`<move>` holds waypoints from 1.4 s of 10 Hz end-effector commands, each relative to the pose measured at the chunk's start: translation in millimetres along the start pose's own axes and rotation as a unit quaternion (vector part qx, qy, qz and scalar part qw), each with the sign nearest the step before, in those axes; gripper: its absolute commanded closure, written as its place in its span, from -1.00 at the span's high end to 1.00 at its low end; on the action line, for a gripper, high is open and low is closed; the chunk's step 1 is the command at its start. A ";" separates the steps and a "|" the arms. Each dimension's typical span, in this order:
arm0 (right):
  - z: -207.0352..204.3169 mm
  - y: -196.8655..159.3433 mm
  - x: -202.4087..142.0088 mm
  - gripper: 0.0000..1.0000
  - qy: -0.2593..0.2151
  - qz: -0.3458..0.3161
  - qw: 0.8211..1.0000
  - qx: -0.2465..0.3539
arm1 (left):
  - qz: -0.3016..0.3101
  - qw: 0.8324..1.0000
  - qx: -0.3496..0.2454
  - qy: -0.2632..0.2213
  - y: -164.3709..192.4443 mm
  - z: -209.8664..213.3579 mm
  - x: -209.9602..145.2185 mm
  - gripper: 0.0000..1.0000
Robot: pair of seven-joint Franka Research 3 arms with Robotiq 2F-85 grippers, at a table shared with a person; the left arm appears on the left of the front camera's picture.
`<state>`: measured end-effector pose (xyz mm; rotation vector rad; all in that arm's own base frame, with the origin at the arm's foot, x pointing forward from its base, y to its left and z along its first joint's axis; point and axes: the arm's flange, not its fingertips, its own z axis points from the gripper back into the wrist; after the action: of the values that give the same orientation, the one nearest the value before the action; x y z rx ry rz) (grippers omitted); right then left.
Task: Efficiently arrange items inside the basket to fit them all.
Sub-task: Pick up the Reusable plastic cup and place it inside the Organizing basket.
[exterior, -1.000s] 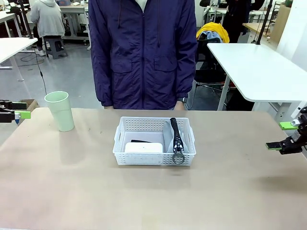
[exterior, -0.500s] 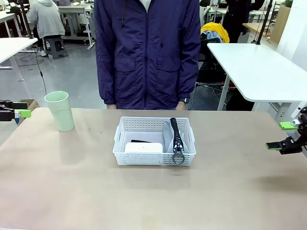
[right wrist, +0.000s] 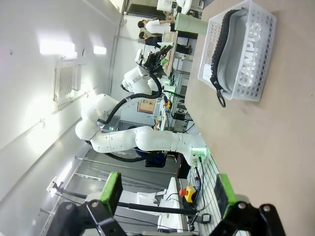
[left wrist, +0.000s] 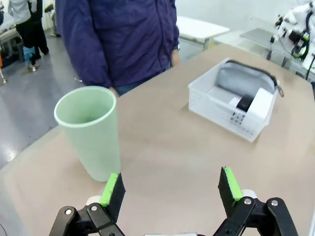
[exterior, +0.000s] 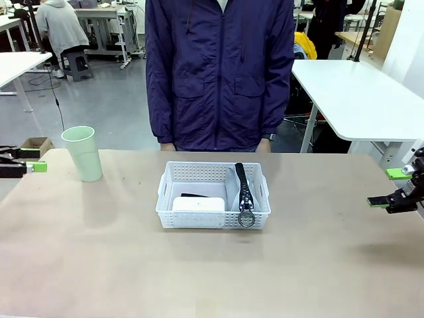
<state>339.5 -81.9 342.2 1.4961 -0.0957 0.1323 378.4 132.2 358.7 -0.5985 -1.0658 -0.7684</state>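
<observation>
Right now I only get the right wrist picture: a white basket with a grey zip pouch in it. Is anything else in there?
Observer: Yes. A white flat box lies beside the pouch, in the other half of the basket.
Visitor: Just those two?
Observer: No. A black stapler lies against the box, mostly hidden.
Visitor: And what is outside the basket?
Observer: A pale green cup stands upright on the table, just ahead of the open left claw.
</observation>
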 end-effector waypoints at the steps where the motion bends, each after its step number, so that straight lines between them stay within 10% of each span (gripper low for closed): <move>1: 3.8 2.3 -3.1 1.00 0.007 0.009 1.000 0.002 | -0.033 0.999 -0.003 0.012 22.0 -22.8 -17.2 1.00; 8: 3.8 2.3 -3.1 1.00 0.007 0.009 1.000 0.002 | -0.025 0.996 0.015 0.082 92.9 -99.0 -53.5 1.00; 14: 3.8 2.3 -3.1 1.00 0.007 0.009 1.000 0.002 | -0.056 0.997 0.020 0.049 106.5 -121.4 -59.0 1.00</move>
<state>339.5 -82.0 342.2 1.4963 -0.0958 0.1323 509.2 124.0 258.8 -0.4730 -0.9778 -0.8350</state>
